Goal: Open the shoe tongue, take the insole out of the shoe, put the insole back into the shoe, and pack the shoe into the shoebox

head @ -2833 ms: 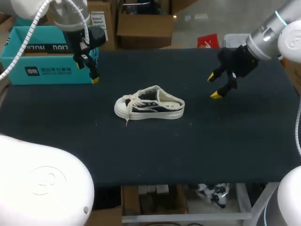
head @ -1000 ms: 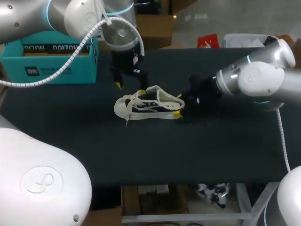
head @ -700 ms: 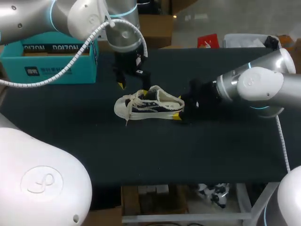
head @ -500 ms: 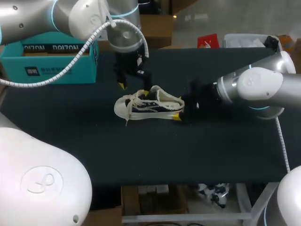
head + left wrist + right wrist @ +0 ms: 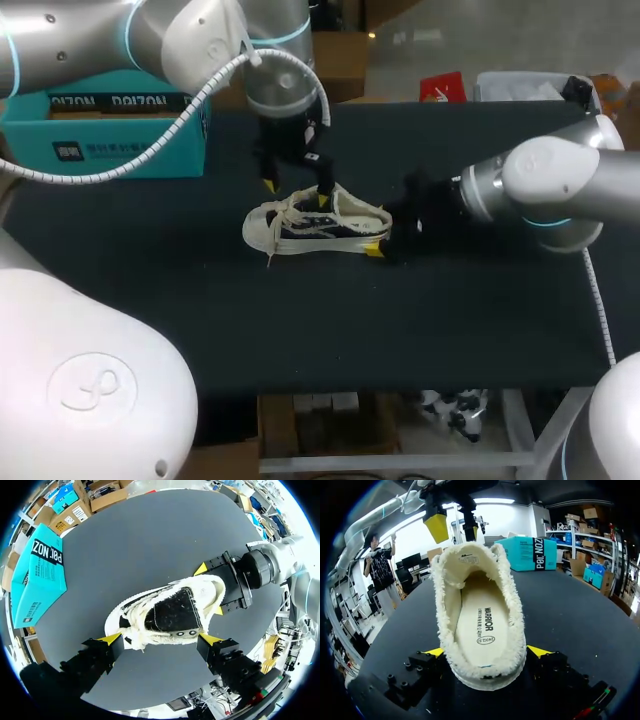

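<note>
**One shoe, two pincers, one box**

A single low canvas shoe (image 5: 318,225), cream with dark side panels, lies on the dark counter (image 5: 450,320) near its middle. Its toe points toward the left arm's side and its heel toward the right arm's side. Loose cream laces (image 5: 285,210) are bunched over the front half. The right wrist view looks into the shoe from the heel and shows one pale insole (image 5: 480,625) lying flat inside, ringed by a frayed cream collar.

There are two pincers, each with two yellow tips. The left pincer (image 5: 295,192) hangs over the front of the shoe, pointing down, with its fingers spread wide. In the head view one tip is off the far side of the shoe and the other is at the laces. In the left wrist view the shoe lies ahead of the gap between the two tips, and neither tip visibly grips it.

The right pincer (image 5: 486,651) lies low along the counter at the heel. Its two tips stand one on each side of the heel but are wide open, so it is not clamped on the shoe.

One teal shoebox (image 5: 100,130) sits at the far corner of the counter on the left arm's side, well apart from the shoe and from both pincers.
</note>
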Available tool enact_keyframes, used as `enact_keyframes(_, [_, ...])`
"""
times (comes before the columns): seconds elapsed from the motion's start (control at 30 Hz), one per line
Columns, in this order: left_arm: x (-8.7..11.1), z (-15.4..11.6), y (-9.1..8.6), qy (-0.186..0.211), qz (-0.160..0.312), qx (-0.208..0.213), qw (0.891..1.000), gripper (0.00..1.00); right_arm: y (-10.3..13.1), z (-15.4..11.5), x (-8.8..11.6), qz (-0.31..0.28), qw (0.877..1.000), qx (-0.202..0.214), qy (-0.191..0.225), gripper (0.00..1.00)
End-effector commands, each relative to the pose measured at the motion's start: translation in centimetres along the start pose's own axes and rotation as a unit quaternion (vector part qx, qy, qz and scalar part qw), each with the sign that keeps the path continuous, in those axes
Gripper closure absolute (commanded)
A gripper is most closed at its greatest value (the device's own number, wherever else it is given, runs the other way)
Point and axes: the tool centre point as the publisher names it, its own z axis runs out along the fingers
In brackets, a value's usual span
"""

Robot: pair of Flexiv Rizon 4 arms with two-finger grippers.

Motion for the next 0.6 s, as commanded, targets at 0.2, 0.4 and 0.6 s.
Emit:
enact_keyframes(0.2, [1.7, 0.3, -1.3, -0.001, -0.009, -0.004, 1.000, 0.00, -1.2, 0.5, -0.6, 0.002, 1.000, -0.011, 0.006, 1.00])
enact_keyframes(0.4, [3.6, 0.2, -1.4, -0.031, -0.025, -0.013, 0.999, 0.00, -1.3, 0.5, -0.6, 0.003, 1.000, -0.012, 0.005, 1.00])
enact_keyframes(0.6, [4.9, 0.5, -1.6, -0.070, -0.057, -0.011, 0.996, 0.18, -1.3, 0.5, -0.6, 0.003, 1.000, -0.012, 0.005, 1.00])
